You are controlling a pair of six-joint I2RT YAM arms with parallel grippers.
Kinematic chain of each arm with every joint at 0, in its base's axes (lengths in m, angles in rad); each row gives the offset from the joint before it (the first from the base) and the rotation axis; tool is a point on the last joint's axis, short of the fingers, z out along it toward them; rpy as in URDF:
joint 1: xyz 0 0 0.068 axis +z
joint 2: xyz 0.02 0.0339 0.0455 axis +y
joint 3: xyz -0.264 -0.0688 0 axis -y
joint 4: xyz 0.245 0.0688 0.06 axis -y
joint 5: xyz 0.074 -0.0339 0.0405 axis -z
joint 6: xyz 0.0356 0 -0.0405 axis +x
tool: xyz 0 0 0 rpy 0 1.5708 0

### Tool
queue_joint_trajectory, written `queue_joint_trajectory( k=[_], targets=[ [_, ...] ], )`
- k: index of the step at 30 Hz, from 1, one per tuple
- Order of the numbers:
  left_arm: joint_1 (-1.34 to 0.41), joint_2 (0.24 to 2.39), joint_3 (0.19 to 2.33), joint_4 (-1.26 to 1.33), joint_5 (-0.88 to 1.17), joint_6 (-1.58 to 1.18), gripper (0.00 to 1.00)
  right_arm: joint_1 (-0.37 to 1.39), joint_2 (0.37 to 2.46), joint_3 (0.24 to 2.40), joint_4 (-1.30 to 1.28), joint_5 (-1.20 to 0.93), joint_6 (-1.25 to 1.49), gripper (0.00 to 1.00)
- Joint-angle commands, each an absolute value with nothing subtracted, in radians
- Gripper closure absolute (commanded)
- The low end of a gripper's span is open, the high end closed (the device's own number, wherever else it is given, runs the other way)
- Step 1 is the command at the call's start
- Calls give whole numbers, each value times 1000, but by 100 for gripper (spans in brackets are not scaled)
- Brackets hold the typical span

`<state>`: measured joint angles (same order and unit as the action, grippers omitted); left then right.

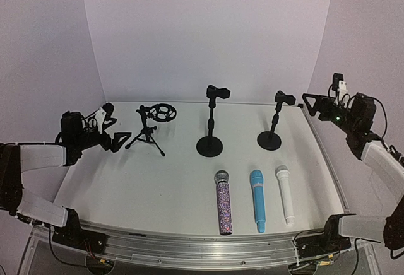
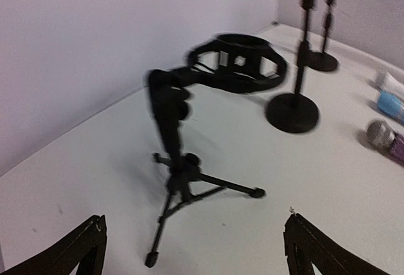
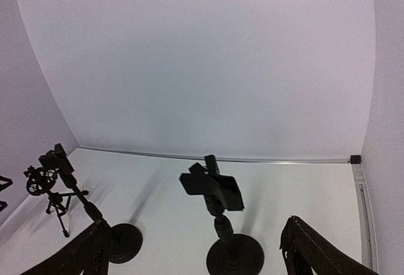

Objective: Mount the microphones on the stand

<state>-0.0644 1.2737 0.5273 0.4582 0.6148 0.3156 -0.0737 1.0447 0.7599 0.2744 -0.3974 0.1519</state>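
Microphones [image 1: 257, 200] flat side by side at the front edge, none mounted. Left gripper [image 1: 112, 125] and right gripper [image 1: 309, 106] both spread wide, empty. Shove one hard into a clip and that centre stand [image 1: 209, 146] could topple, I reckon.

White arms [image 1: 41, 156], black joints [image 1: 74, 127], black tools [image 1: 115, 128]

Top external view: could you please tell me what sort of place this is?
Probably a robot lab test cell, not a studio: a plain white wraparound backdrop and a white table with an aluminium rail at its near edge.
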Motion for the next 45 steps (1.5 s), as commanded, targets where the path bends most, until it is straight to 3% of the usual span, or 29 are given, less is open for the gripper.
queue_joint_trajectory(
  k=[1, 8, 12, 26, 31, 35, 36, 45],
  targets=[
    [-64, 1426, 713, 206, 1011, 687, 8, -12, 1065, 863, 229, -517, 155, 9],
    [-64, 1684, 994, 173, 1057, 708, 18, 132, 1101, 929, 229, -538, 115, 10],
    [-65, 1812, 1143, 29, 1079, 725, 30, 174, 1098, 927, 229, -522, 101, 10],
    [-110, 1971, 1277, 86, 999, 661, 51, 198, 1110, 960, 229, -515, 78, 10],
    [-116, 1986, 1281, 112, 998, 616, 69, 206, 1119, 962, 229, -511, 86, 10],
    [-118, 1979, 1270, 101, 1017, 645, 97, 211, 1124, 971, 229, -509, 93, 10],
    [-118, 1975, 1268, 100, 1023, 643, 100, 213, 1125, 975, 228, -509, 95, 10],
    [-186, 1828, 1154, 123, 1055, 539, 100, 280, 1152, 1060, 204, -505, 104, 12]
  ],
)
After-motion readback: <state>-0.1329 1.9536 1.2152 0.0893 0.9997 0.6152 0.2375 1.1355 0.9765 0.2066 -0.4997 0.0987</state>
